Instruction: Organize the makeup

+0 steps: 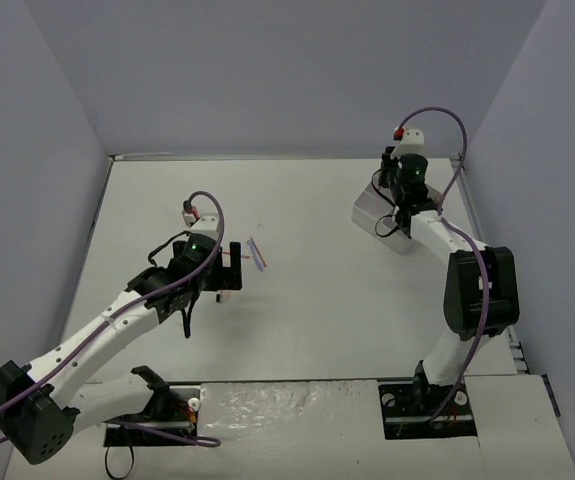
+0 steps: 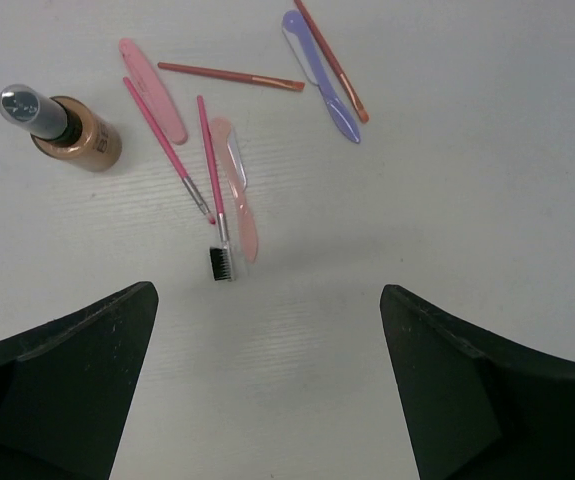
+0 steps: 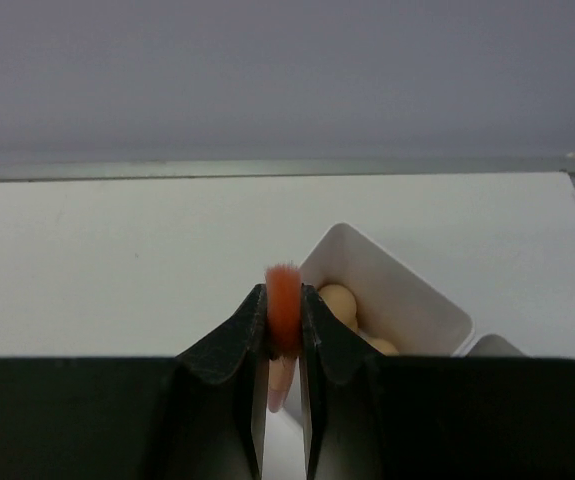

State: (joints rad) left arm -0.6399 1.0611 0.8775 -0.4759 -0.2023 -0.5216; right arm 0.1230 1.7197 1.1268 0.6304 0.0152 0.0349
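**Entry: makeup sort, partly done.**

- Stowed: two beige egg-shaped sponges [image 3: 339,300] lie in one compartment of the white plastic tray [image 3: 407,290] at the far right of the counter [image 2: 467,180]. The other compartments are mostly out of view.
- In transit: the right gripper [image 3: 285,298] is clamped on a tool with an orange-red fluffy tip and a pale pink handle [image 3: 284,283], held above the tray's near edge and not yet released.
- Loose on the counter, well apart from the tray:
  - one upright tan glass bottle with a dark cap [image 2: 79,138]
  - a flat pink wand [image 2: 157,95]
  - a thin pink brush [image 2: 165,150]
  - a pink-handled comb brush [image 2: 215,190]
  - a flat peach wand [image 2: 242,205]
  - a flat purple wand [image 2: 319,78]
  - two orange-brown brushes [image 2: 229,75]
- Left gripper [image 2: 267,305]: spread wide and empty, hovering just short of the loose group.
- Judgement: most of the sorting remains. No lipsticks or second bottle are visible.
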